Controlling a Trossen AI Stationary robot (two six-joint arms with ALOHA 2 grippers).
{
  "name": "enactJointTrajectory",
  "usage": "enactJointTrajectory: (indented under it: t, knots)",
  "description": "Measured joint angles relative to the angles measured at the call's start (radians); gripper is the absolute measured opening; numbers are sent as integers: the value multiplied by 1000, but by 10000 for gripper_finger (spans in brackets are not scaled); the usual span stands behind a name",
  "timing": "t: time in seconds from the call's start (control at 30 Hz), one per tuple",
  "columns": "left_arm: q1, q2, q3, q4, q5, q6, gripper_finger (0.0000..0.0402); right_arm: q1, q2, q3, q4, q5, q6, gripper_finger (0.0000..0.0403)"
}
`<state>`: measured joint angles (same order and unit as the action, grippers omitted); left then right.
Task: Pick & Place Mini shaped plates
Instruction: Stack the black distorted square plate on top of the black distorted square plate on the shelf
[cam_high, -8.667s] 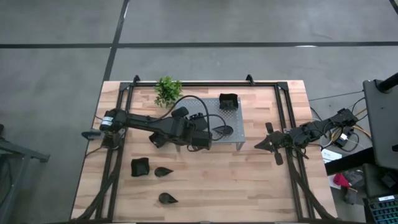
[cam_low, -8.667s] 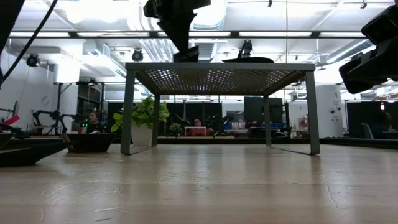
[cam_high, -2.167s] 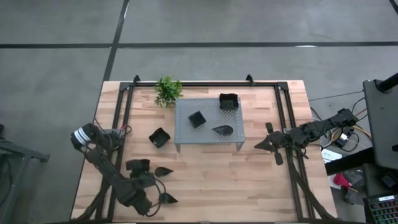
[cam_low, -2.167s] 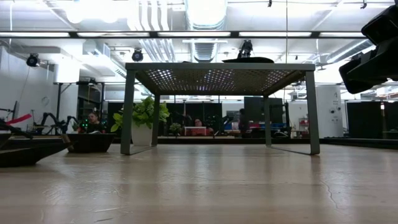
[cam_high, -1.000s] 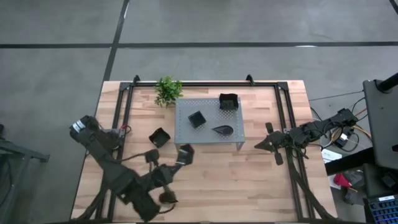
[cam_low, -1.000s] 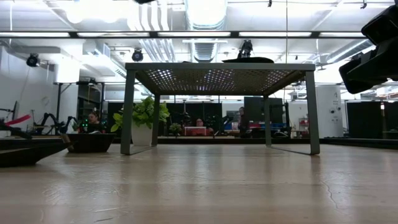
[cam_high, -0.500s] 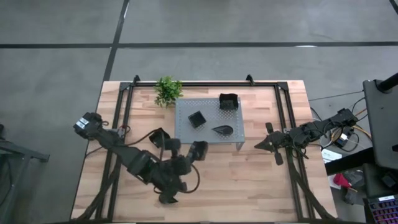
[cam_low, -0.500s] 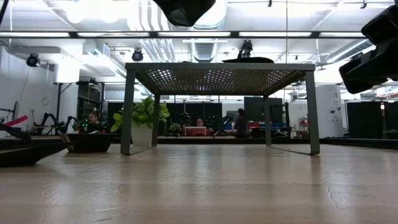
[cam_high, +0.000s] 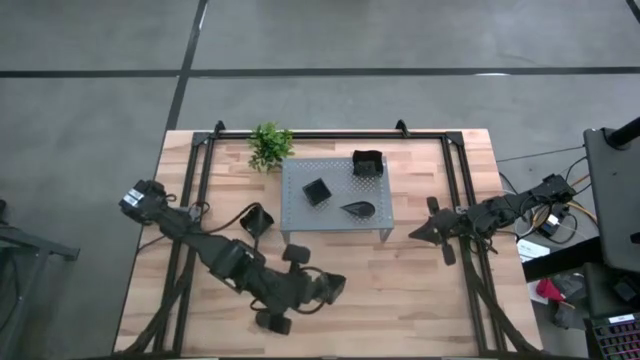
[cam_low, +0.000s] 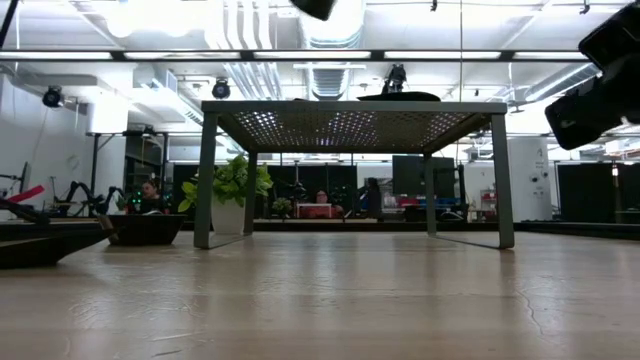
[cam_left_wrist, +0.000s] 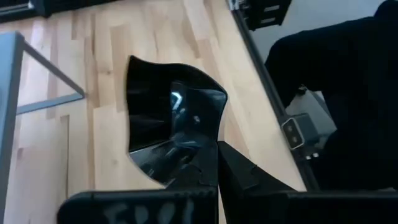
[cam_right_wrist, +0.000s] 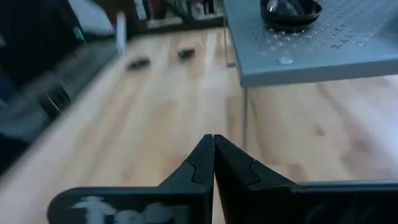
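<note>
The mini shaped plates are spread over the wooden table (cam_high: 420, 290) and the grey perforated stand (cam_high: 372, 190) at its middle. On the stand sit three of them: a square dish (cam_high: 367, 163) at the far right corner, a smaller square dish (cam_high: 317, 191) toward the left, and a teardrop dish (cam_high: 358, 209) near the front edge, which the right wrist view also catches on the stand's top. Another square dish (cam_high: 255, 220) lies on the table just left of the stand, and one more dark dish (cam_high: 272, 321) rests near the table's front edge, partly under the left arm. The left gripper (cam_left_wrist: 214, 163) hangs above the table in front of the stand, its jaws clenched on the rim of a glossy black plate (cam_left_wrist: 163, 121), which it carries clear of the wood. The right gripper (cam_right_wrist: 213, 149) waits at the right side of the table, beside the stand, with its fingers pressed together and nothing between them. A small green potted plant (cam_high: 269, 146) stands at the far edge of the table, just left of the stand.
</note>
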<state>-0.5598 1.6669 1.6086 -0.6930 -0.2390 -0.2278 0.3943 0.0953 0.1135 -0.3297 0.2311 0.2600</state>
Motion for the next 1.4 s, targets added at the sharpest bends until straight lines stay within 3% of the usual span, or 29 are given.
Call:
enactJointTrajectory:
  t: [0.1,0.27,0.5,0.6,0.87,1.2,1.4]
  knots:
    - [17,0,-11,3,5,-25,0,0,0,0,81,2,107,8]
    - [50,0,-72,76,29,-40,0,0,-1,-2,254,-17,143,9]
    - [85,1,-193,231,137,-99,0,1,19,-3,432,-312,82,8]
    - [87,1,-223,258,146,-128,0,2,73,-5,483,-332,88,8]
    - [87,1,-239,270,146,-141,0,2,359,21,737,-334,109,19]
    - [87,1,-239,267,146,-121,0,9,789,253,715,-332,29,107]
    - [87,1,-240,267,153,-121,0,10,997,439,574,-372,-68,120]
